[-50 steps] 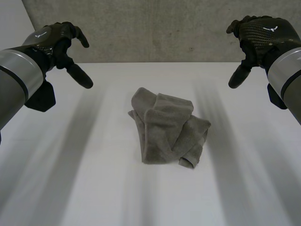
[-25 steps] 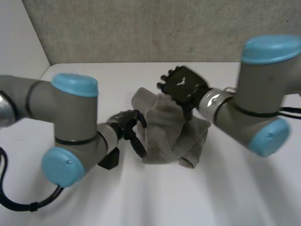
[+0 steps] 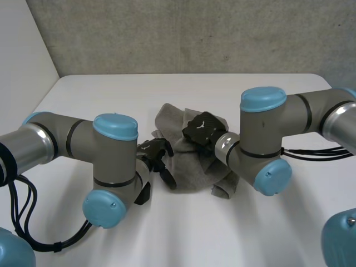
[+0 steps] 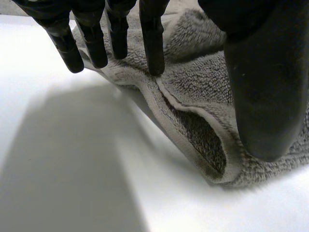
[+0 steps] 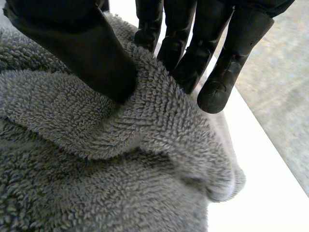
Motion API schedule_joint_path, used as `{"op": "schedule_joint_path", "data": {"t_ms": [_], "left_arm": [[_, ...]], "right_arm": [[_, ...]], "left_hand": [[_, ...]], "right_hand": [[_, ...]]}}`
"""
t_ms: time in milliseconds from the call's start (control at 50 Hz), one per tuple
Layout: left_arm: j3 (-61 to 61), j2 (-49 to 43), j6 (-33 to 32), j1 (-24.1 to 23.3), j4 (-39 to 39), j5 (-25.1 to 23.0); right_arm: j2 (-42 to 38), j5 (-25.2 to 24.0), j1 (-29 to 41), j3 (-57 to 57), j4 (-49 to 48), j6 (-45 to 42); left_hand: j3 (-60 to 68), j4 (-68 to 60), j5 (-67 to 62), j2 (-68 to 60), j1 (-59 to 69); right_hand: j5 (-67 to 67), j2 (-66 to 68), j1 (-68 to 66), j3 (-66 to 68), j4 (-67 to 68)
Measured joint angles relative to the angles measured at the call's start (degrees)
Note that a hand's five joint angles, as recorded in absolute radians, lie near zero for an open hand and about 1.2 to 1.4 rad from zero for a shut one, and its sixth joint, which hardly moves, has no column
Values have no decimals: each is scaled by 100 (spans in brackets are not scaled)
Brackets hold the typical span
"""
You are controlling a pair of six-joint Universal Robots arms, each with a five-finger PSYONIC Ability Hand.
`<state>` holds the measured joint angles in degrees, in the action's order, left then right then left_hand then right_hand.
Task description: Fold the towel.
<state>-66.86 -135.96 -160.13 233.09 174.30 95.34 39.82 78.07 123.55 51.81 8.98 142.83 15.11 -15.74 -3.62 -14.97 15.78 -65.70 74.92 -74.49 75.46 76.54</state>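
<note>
Head view. Grey towel (image 3: 186, 161) crumpled in a heap at mid-table (image 3: 111, 94), long axis running roughly away from the robot, near end skewed a little toward its right. Both arms bent inward over it. Left hand (image 3: 157, 157) touching the heap's left edge; right hand (image 3: 201, 129) on the heap's far upper part. Neither nearer in any useful sense: both on cloth, 1 per side.

Left wrist view. Left hand (image 4: 263, 82) spread wide, holding nothing: fingers (image 4: 152, 43) straight, tips down on the towel (image 4: 203, 87) along its hemmed edge, thumb resting on the pile farther in. Between them a loose 2-layered hem, gaping just above the table (image 4: 72, 159). No pinch to be seen.

Right wrist view. Right hand (image 5: 82, 43) closed narrow on a raised ridge of towel (image 5: 96, 159), thumb on 1 side, fingers (image 5: 186, 58) on the other, cloth squeezed between. Table (image 5: 260, 188) just beyond the fingertips.

Judgement: spreading first, folding later. Probably a pull apart, left and right, across that long axis, once the left hand closes on its hem.
</note>
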Motion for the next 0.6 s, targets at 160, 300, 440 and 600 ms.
{"op": "schedule_joint_path", "data": {"t_ms": [160,300,440,600], "left_arm": [[6,-19,10,-41,-3,55],[48,-140,14,-140,16,127],[86,-261,3,-247,56,141],[91,-342,9,-311,67,138]], "right_arm": [[623,182,-227,709,-40,622],[1188,181,-417,1613,-197,798],[1585,182,-534,2228,-442,881],[1868,186,-640,2572,-658,975]], "left_hand": [[0,0,0,0,0],[0,0,0,0,0],[0,0,0,0,0],[-54,38,-4,0,-63]], "right_hand": [[0,0,3,0,0],[0,0,3,63,2],[0,0,4,64,3],[0,0,4,64,3]]}}
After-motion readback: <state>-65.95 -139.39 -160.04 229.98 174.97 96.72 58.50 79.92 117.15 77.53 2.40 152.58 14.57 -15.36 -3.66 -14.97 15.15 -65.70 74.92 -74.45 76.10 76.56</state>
